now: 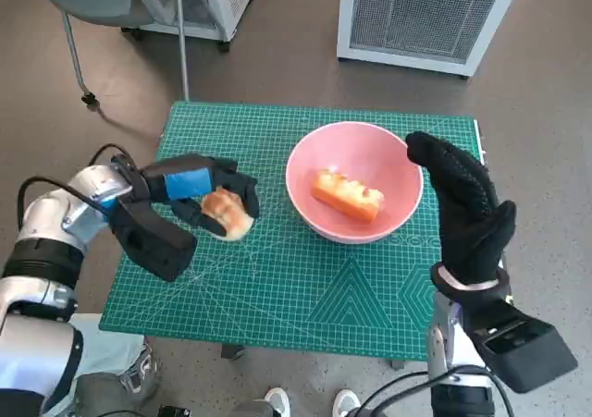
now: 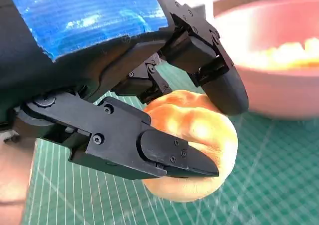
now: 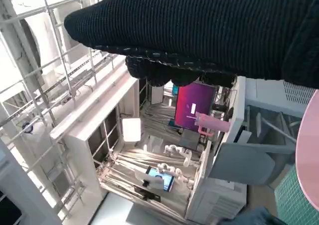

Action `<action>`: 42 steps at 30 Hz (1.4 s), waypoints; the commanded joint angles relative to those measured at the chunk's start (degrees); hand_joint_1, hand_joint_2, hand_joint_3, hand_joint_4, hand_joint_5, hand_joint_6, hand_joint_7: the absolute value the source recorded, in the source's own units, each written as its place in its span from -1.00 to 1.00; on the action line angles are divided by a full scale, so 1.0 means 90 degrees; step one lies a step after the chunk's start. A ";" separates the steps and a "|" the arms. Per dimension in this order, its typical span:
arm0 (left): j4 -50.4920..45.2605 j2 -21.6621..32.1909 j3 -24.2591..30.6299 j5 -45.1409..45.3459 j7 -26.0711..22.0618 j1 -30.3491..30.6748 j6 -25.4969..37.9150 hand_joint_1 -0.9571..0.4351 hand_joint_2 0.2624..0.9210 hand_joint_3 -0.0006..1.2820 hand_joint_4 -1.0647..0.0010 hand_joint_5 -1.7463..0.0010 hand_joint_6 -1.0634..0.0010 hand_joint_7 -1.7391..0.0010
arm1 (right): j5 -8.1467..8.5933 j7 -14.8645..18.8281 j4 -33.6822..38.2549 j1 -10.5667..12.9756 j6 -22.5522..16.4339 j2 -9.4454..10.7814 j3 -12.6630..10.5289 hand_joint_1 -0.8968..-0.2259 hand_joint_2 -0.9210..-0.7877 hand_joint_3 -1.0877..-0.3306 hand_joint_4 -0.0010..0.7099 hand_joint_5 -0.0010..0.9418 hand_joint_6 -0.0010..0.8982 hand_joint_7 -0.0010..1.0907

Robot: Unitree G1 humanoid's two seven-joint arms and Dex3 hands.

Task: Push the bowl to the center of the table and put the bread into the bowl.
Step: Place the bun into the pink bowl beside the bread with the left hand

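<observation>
A pink bowl [image 1: 344, 223] sits on the green cutting mat [image 1: 305, 278], right of the middle, with an orange loaf of bread [image 1: 347, 195] inside it. My left hand [image 1: 190, 190] grips a round golden bread roll [image 1: 228, 214] just left of the bowl; in the left wrist view the black fingers [image 2: 164, 155] close around the roll [image 2: 199, 130], with the bowl [image 2: 279, 90] close behind. My right hand [image 1: 462, 204], gloved, stands upright with fingers together at the bowl's right rim, holding nothing. In the right wrist view the glove [image 3: 209, 30] fills the top.
A white grilled appliance [image 1: 421, 15] stands on the floor beyond the table. A chair base [image 1: 88, 93] and a pole [image 1: 181, 38] are at the far left. Feet [image 1: 310, 403] show below the table's near edge. The right wrist view shows shelving and cabinets [image 3: 164, 175].
</observation>
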 commanded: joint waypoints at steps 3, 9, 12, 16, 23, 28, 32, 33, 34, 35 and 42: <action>-0.0050 0.0120 0.0310 -0.0422 -0.0101 -0.0280 -0.0220 0.37 1.00 -0.83 -0.08 -0.57 -0.27 -0.19 | -0.0018 -0.0002 0.0019 0.0138 0.0064 -0.0006 0.0010 0.13 -1.00 -0.33 -0.46 -0.59 -1.00 0.22; -0.0058 0.0080 0.0542 -0.0829 -0.0368 -0.0462 -0.0270 0.37 1.00 -0.83 -0.09 -0.49 -0.22 -0.30 | -0.0010 0.0001 0.0007 0.0152 0.0065 -0.0015 0.0003 0.14 -1.00 -0.33 -0.47 -0.57 -1.00 0.22; -0.0158 0.0015 0.0626 -0.0942 -0.0454 -0.0612 -0.0216 0.37 1.00 -0.83 -0.09 -0.47 -0.20 -0.32 | 0.0008 0.0007 0.0011 0.0140 0.0081 -0.0019 -0.0001 0.15 -1.00 -0.33 -0.48 -0.56 -1.00 0.22; -0.0366 -0.0135 0.0668 -0.0933 -0.0447 -0.0810 -0.0089 0.37 1.00 -0.81 -0.07 -0.48 -0.18 -0.34 | 0.0014 0.0010 0.0023 0.0130 0.0084 -0.0007 0.0009 0.15 -1.00 -0.33 -0.49 -0.55 -1.00 0.22; -0.0437 -0.0677 0.0549 -0.0735 -0.0196 -0.1158 0.0079 0.37 1.00 -0.81 -0.08 -0.45 -0.15 -0.38 | -0.0048 -0.0020 0.0126 0.0076 0.0049 0.0044 0.0042 0.15 -1.00 -0.32 -0.50 -0.52 -1.00 0.22; -0.0163 -0.1130 0.0442 -0.0679 -0.0008 -0.1229 0.0111 0.37 1.00 -0.81 -0.10 -0.42 -0.13 -0.42 | -0.0059 -0.0020 0.0156 0.0076 0.0026 0.0060 0.0053 0.16 -1.00 -0.31 -0.50 -0.51 -1.00 0.22; 0.0163 -0.1419 0.0295 -0.0565 0.0176 -0.1237 0.0088 0.37 1.00 -0.81 -0.11 -0.46 -0.13 -0.37 | -0.0054 -0.0011 0.0141 0.0105 0.0010 0.0053 0.0049 0.16 -1.00 -0.31 -0.51 -0.50 -1.00 0.22; 0.0237 -0.1473 0.0241 -0.0512 0.0232 -0.1240 0.0089 0.37 1.00 -0.81 -0.11 -0.47 -0.13 -0.36 | -0.0048 -0.0010 0.0126 0.0115 0.0013 0.0052 0.0047 0.16 -1.00 -0.31 -0.51 -0.50 -1.00 0.22; 0.0295 -0.1507 0.0199 -0.0475 0.0279 -0.1247 0.0085 0.37 1.00 -0.81 -0.11 -0.47 -0.14 -0.35 | -0.0045 -0.0010 0.0116 0.0122 0.0015 0.0051 0.0047 0.16 -1.00 -0.31 -0.51 -0.50 -1.00 0.23; 0.0355 -0.1557 0.0155 -0.0437 0.0314 -0.1250 0.0088 0.37 1.00 -0.81 -0.12 -0.48 -0.14 -0.34 | -0.0035 -0.0010 0.0090 0.0138 0.0020 0.0048 0.0044 0.16 -1.00 -0.31 -0.51 -0.49 -1.00 0.23; 0.0651 -0.1772 -0.0023 -0.0266 0.0428 -0.1265 0.0075 0.37 1.00 -0.82 -0.12 -0.48 -0.16 -0.33 | -0.0018 -0.0036 -0.0040 0.0225 0.0047 0.0048 0.0025 0.17 -1.00 -0.33 -0.53 -0.47 -1.00 0.22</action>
